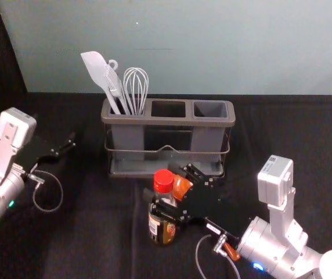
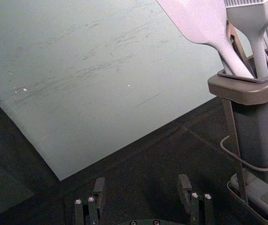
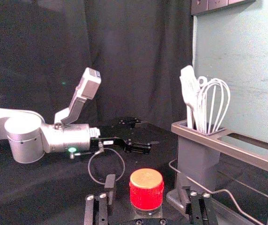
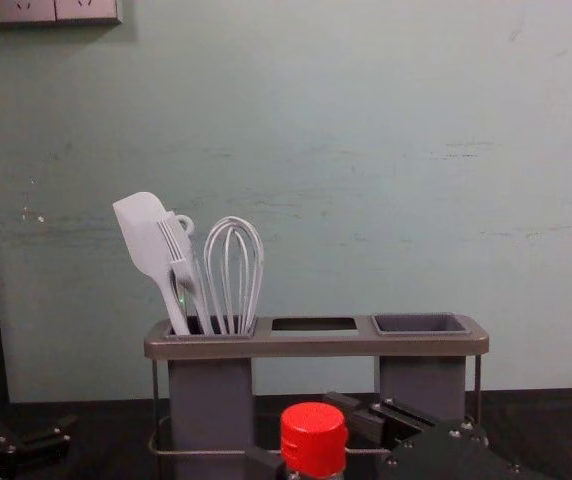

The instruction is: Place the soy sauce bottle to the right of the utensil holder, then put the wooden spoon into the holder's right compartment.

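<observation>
The head view looks down on the utensil holder (image 1: pixel 169 121) from above its front, taking in the most; the chest view faces its front, lower and nearer. The left wrist looks past its left end to the wall (image 2: pixel 87 93), the right along its front (all share its left compartment (image 1: pixel 127 138)).

Left claw (image 1: pixel 65 146) hovers open at left; right claw (image 1: pixel 170 188) reaches inward, seemingly open.

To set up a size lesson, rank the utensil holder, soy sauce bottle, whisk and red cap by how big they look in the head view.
1. Utensil holder
2. Soy sauce bottle
3. Whisk
4. Red cap
</observation>
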Controlling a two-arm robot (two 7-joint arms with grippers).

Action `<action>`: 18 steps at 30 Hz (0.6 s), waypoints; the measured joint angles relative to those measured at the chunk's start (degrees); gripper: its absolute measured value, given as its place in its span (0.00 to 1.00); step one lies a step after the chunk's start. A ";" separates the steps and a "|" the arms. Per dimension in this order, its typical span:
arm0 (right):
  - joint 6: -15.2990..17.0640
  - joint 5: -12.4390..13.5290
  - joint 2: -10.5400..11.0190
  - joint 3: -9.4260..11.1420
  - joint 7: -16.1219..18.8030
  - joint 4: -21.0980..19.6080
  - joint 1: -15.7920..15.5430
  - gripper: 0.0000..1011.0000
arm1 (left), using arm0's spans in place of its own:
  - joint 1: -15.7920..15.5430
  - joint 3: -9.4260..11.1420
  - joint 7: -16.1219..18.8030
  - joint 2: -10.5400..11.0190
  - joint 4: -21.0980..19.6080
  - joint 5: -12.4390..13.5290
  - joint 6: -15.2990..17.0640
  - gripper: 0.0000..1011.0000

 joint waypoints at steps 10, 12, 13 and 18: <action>-0.03 -0.34 0.02 0.08 -0.02 -0.31 -0.24 0.53 | 0.00 0.00 0.00 0.00 0.00 0.00 0.00 0.99; -0.03 -0.34 0.03 0.13 -0.03 -0.42 -0.33 0.44 | 0.00 0.00 0.00 0.00 0.00 0.00 0.00 0.99; -0.03 -0.34 0.07 0.20 -0.04 -0.50 -0.41 0.42 | 0.00 0.00 0.00 0.00 0.00 0.00 0.00 0.99; -0.14 -0.09 0.32 0.55 -0.04 -1.38 -0.84 0.39 | 0.00 0.00 0.00 0.00 0.00 0.00 0.00 0.99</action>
